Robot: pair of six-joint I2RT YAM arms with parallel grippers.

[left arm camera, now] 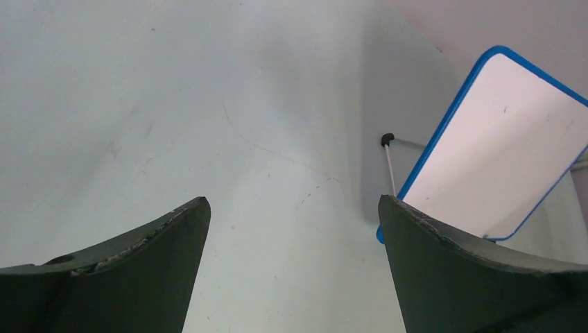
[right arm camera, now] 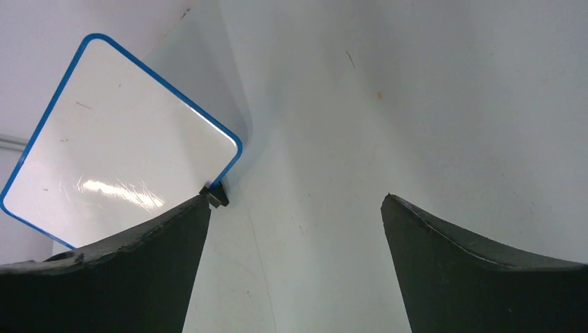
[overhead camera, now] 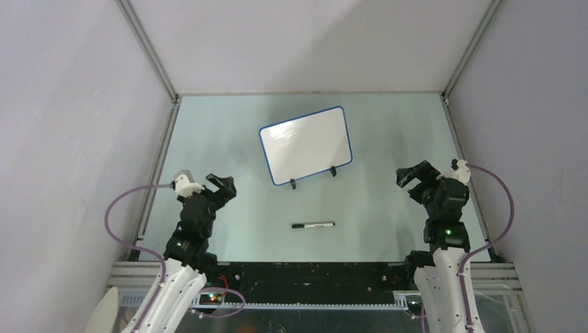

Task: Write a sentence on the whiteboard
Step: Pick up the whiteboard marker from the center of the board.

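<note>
A small rectangular whiteboard [overhead camera: 306,146], its glossy white face streaked with glare and its rounded corners edged in thin blue, stands tilted on two black clip feet [overhead camera: 292,184] near the middle of the pale matte table [overhead camera: 208,139]. A slim black-and-white marker [overhead camera: 313,225] lies flat near its front. The left gripper [overhead camera: 223,185] and right gripper [overhead camera: 413,173] flank it, dark jaws spread wide, holding nothing.

top view looks down from the near edge; both wrist views, seemingly low, share the whiteboard [overhead camera: 306,146].
</note>
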